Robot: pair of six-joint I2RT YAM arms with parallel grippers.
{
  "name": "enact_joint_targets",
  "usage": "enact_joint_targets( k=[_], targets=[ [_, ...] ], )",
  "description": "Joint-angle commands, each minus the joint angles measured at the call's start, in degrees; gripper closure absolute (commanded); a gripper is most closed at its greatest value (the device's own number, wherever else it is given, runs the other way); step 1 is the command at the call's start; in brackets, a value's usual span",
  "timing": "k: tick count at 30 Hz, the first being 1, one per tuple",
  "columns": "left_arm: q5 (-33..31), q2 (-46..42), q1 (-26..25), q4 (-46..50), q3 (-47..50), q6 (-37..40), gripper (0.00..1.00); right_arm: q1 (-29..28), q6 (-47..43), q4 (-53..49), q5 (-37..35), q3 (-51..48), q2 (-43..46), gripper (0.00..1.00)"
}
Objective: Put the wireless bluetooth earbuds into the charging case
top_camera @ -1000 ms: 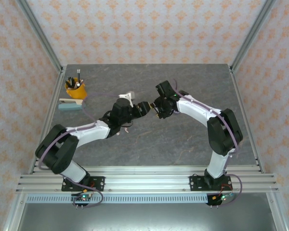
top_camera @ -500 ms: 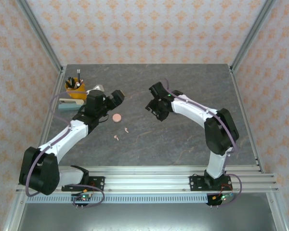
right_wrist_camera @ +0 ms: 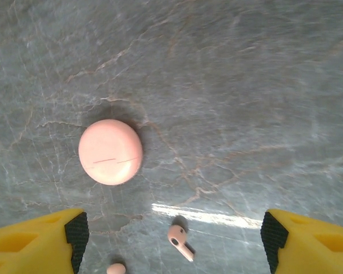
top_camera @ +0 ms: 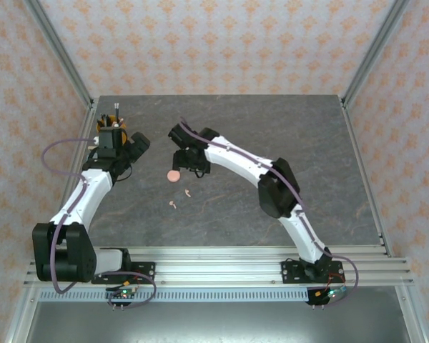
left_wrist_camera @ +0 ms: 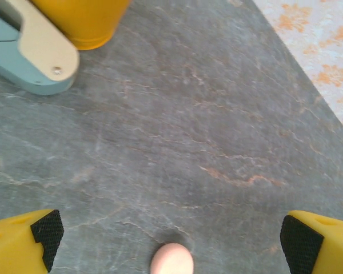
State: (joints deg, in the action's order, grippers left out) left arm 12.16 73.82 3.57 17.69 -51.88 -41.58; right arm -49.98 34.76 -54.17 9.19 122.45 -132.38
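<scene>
Earbuds (right_wrist_camera: 180, 242) of pale pink colour, two of them, are found lying loose on the grey stone-patterned table (top_camera: 307, 136). They lie just beside each other and near the round pink charging case (right_wrist_camera: 110, 152), but do not touch it. In the top view they are seen a little nearer to the arm bases than the case. The case lies flat and seems to be closed, with a thin seam across its top, so it is judged that the lid must be lifted before anything can be inserted.

Each earbud is expected to be very light, hard and smooth, so it may easily slip or be flicked away by the fingers. A gentle hold across the rounded head, with the stem left free, is advised.

The right gripper (right_wrist_camera: 170, 231) is held over the earbuds with the jaws wide apart and nothing between them. The left gripper (left_wrist_camera: 171, 234) is also spread fully and is empty. It is placed close to a yellow cup (left_wrist_camera: 80, 20) and a blue and cream tool (left_wrist_camera: 28, 57), perhaps a stapler. A small pink rounded thing (left_wrist_camera: 171, 262) is seen at the lower edge of the left wrist view, and what it is cannot be told. The cup and the tool stand well apart from the earbuds, so the way to them is not blocked.
</scene>
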Motion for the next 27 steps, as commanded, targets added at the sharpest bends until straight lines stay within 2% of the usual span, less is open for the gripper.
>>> enact_joint_targets(
  k=[1, 5, 9, 18, 27],
  targets=[
    [1.3, 0.96, 1.34, 4.05, -1.74, 1.27, 0.0, 0.06, -1.58, -6.64, -2.46, 4.78, -3.94, 0.2],
    [1.53, 1.58, 1.52, 3.84, -1.77, 0.48, 0.0, -0.03, 1.54, -2.37, 1.27, 5.21, -5.7, 0.2],
    [1.81, 1.88, 1.58, 2.73, -1.28, -0.92, 0.0, -0.45, 1.44, -2.55, 2.28, 9.66, -9.1, 0.19],
    [1.73, 2.05, 1.61, 2.26, -1.86, -2.14, 0.0, -1.23, -8.27, -3.94, -0.47, 14.98, -13.45, 0.17],
    [1.83, 2.27, 1.61, 2.25, -2.59, -2.63, 0.0, -1.83, -5.65, -2.38, 0.29, 17.32, -15.92, 0.15]
  ],
)
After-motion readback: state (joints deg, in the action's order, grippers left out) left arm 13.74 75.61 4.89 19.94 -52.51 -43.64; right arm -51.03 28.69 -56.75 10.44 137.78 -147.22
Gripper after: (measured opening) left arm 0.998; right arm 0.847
